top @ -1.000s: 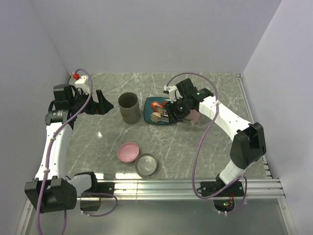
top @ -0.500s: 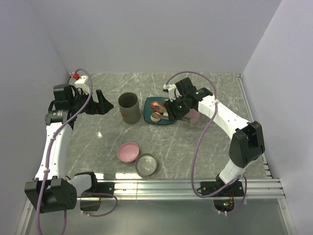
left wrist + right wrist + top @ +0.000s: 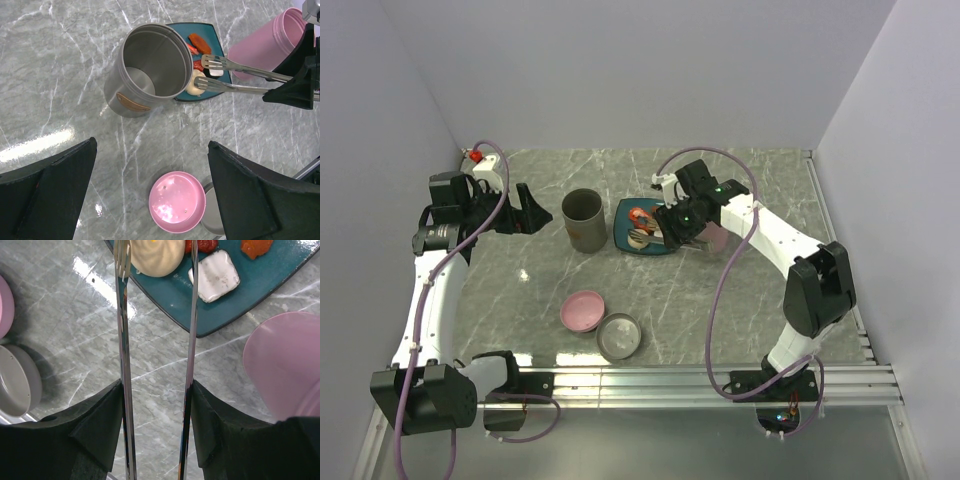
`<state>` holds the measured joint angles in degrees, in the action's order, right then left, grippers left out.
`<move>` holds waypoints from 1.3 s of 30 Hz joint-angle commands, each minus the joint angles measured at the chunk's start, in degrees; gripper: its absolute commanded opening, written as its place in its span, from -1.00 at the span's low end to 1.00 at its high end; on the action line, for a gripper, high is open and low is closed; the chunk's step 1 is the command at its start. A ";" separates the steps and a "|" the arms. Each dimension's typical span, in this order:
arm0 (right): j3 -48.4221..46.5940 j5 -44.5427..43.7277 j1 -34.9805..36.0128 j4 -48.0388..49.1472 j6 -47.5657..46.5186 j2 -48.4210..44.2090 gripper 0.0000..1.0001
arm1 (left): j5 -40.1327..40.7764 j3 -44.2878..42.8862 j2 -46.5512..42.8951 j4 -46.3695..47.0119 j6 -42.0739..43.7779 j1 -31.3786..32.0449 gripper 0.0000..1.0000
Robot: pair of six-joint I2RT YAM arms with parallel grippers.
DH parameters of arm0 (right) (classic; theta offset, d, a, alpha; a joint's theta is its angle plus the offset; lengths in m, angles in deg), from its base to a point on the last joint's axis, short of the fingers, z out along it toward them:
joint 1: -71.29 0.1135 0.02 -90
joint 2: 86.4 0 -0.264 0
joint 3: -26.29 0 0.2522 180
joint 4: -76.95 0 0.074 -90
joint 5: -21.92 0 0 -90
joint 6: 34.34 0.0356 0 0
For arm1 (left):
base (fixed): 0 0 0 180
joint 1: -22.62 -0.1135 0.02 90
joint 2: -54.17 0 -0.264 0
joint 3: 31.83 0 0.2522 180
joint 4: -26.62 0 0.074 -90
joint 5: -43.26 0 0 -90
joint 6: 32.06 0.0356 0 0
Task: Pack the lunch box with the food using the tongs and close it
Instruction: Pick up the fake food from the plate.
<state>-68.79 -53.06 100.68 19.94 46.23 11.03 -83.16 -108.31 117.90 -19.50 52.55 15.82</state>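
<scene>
My right gripper (image 3: 156, 387) is shut on the silver tongs (image 3: 122, 365), one finger pressed on each arm. The tong tips reach over the teal plate (image 3: 623, 240) with a cream dumpling (image 3: 152, 257) lying between them. A white square piece (image 3: 215, 275) and the red and orange food (image 3: 200, 42) lie beside the tongs. An open steel canister (image 3: 145, 70) of the lunch box stands left of the plate. A pink tub (image 3: 265, 42) stands to the right. My left gripper (image 3: 152, 145) hangs open and holds nothing, high above the table left of the canister.
A pink lid (image 3: 583, 310) and a grey lid (image 3: 619, 336) lie side by side near the table's front middle. Walls close the back and both sides. A metal rail (image 3: 720, 378) runs along the front edge.
My right gripper has carried the tongs a little to the left, further over the plate. The left arm has not moved.
</scene>
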 commanded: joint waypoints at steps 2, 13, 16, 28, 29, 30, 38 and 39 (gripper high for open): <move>0.11 -0.70 0.41 2.37 -0.94 -0.13 0.19 | -1.46 -1.09 -0.36 1.60 -0.32 -0.13 0.99; 0.46 0.35 2.08 2.11 -0.33 -0.31 0.19 | -1.46 -1.18 0.08 1.77 -0.24 -0.05 0.99; 0.28 0.44 2.25 1.94 -0.06 -0.31 0.19 | -1.46 -0.83 0.00 1.95 -0.33 -0.13 0.99; 0.81 -0.97 2.43 2.20 -0.32 0.40 -0.01 | -1.37 -1.27 0.09 1.69 -0.06 -0.05 0.99; 0.64 -0.79 2.34 2.03 -0.32 0.31 -0.04 | -1.37 -1.27 0.08 1.60 -0.06 -0.05 0.99; 0.37 -0.61 2.25 1.68 -0.24 -0.04 -0.09 | -1.37 -1.27 0.08 1.60 0.03 -0.05 0.99; -1.38 0.53 2.25 -0.70 -0.50 -2.77 -0.31 | -1.19 -1.53 -0.09 0.72 0.47 -0.05 0.99; -1.47 0.53 2.34 -0.79 -0.59 -3.47 -0.35 | -1.19 -1.53 -0.18 0.72 0.47 -0.05 0.99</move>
<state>-67.87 -53.36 102.66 19.81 45.77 11.11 -83.18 -108.31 118.16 -19.48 52.59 15.82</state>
